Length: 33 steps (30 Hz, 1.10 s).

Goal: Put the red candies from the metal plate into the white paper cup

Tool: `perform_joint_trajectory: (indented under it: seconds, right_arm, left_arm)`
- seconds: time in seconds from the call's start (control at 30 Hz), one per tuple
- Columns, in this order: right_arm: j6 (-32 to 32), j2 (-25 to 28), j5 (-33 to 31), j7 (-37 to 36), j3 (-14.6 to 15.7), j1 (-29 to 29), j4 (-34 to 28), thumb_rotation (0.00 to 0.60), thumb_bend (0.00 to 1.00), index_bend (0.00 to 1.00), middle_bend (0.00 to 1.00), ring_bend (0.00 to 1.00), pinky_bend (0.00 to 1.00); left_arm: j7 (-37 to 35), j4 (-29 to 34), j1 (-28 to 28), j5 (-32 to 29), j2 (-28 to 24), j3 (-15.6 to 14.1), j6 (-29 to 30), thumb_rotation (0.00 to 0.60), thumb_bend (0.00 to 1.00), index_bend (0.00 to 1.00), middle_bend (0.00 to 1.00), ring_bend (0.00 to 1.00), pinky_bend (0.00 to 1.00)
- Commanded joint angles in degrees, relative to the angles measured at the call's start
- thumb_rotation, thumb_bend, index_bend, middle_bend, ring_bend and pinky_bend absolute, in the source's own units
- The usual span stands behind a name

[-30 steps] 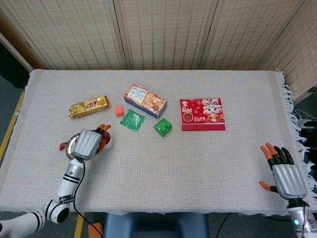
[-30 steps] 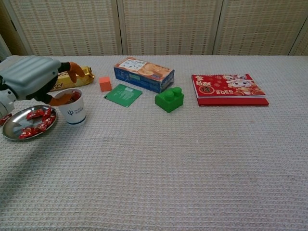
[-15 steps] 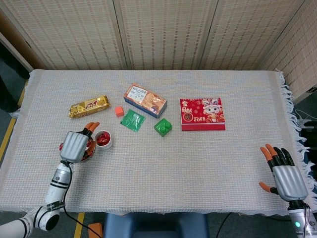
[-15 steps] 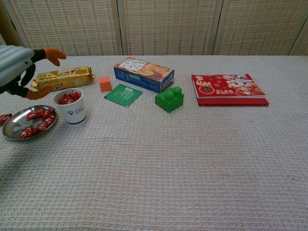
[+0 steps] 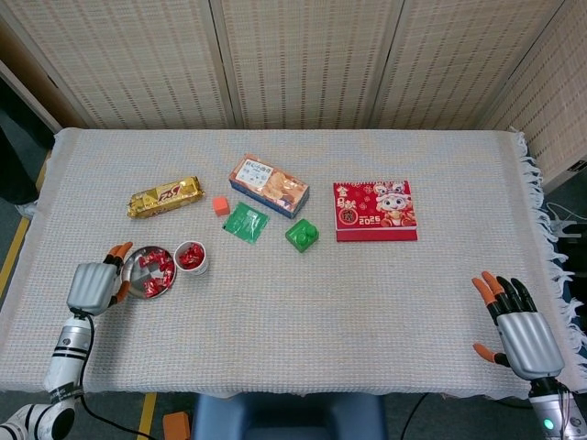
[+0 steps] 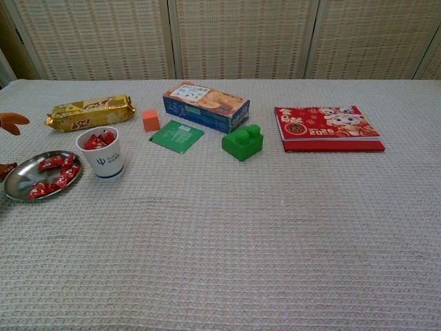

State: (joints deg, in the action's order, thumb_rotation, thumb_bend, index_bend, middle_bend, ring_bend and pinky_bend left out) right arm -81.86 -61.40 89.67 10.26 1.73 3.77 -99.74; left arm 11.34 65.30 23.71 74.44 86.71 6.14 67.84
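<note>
A round metal plate (image 5: 139,284) (image 6: 18,172) with several red candies (image 5: 151,269) (image 6: 54,176) lies near the table's left front. Just right of it stands the white paper cup (image 5: 191,258) (image 6: 101,156), holding red candies (image 6: 96,139). My left hand (image 5: 94,284) hovers left of the plate, open and holding nothing; the chest view shows only its orange fingertips (image 6: 12,121) at the left edge. My right hand (image 5: 514,326) hovers open at the table's front right corner, far from the plate, and is outside the chest view.
Behind the cup lie a gold snack bar (image 5: 164,195), a small orange cube (image 5: 220,205), a biscuit box (image 5: 269,184), a green packet (image 5: 246,221), a green brick (image 5: 302,235) and a red calendar (image 5: 374,210). The cloth's fringed edge runs along the right side.
My left hand has drawn back from over the cup, leftward past the plate to the table's left edge. The cup and plate stay put. The right hand has barely shifted.
</note>
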Motion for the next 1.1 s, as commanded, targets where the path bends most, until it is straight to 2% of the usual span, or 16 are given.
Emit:
perform_joint_trajectory:
  seconds: [0.03, 0.17, 0.33, 0.73, 1.1]
  right_arm:
    - [-1.56, 0.55, 2.11, -1.16, 0.89, -0.78, -0.13, 0.6, 0.03, 0.0, 0.0, 0.0, 0.0]
    - [-3.13, 1.02, 4.33, -2.25, 1.61, -1.47, 0.0, 0.6, 0.03, 0.0, 0.0, 0.0, 0.0]
    - [-4.26, 1.51, 5.77, -3.49, 2.09, -2.05, 0.39, 0.6, 0.03, 0.0, 0.0, 0.0, 0.0]
    - [-3.46, 1.45, 5.55, -3.35, 1.83, -1.92, 0.32, 0.6, 0.03, 0.0, 0.0, 0.0, 0.0]
    - [-3.21, 1.47, 5.16, -3.06, 1.58, -2.02, 0.21, 0.6, 0.03, 0.0, 0.0, 0.0, 0.0]
  left_arm:
    - [1.15, -4.62, 0.79, -1.04, 2.7, -0.34, -2.28, 0.6, 0.39, 0.09, 0.17, 0.72, 1.0]
    - [3.58, -7.88, 1.09, -2.16, 4.54, -0.61, -4.26, 0.6, 0.39, 0.1, 0.15, 0.72, 1.0]
    - [3.87, -11.65, 0.77, -3.46, 5.92, -0.07, -5.0, 0.6, 0.39, 0.16, 0.16, 0.72, 1.0]
    - [1.79, -19.01, 1.24, -3.14, 9.38, 0.69, -5.71, 0.6, 0.38, 0.31, 0.33, 0.72, 1.0]
    - [0.4, -23.24, 2.13, -2.37, 11.73, 1.07, -6.87, 0.6, 0.39, 0.37, 0.37, 0.72, 1.0]
